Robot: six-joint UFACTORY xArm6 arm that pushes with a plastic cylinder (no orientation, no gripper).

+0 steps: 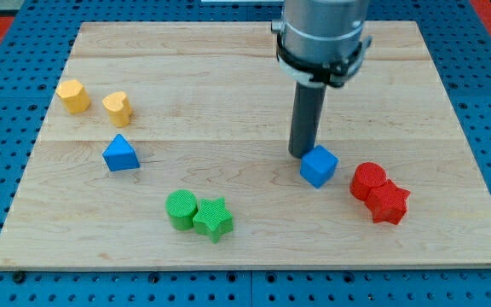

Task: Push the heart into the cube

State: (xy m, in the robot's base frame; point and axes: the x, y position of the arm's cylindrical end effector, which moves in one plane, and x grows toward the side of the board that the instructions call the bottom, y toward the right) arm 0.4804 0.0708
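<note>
While the tip (pixel 302 153) is set just beside the blue cube (pixel 318 165), at its upper left, with nothing grasped, the yellow heart (pixel 118 107) is left well apart at the view's left; light, rigid and slippery, it is best pushed on its left flank

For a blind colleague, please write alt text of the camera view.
My tip rests just left of the blue cube on a wooden board. The yellow heart lies far left, beside a yellow block.
</note>
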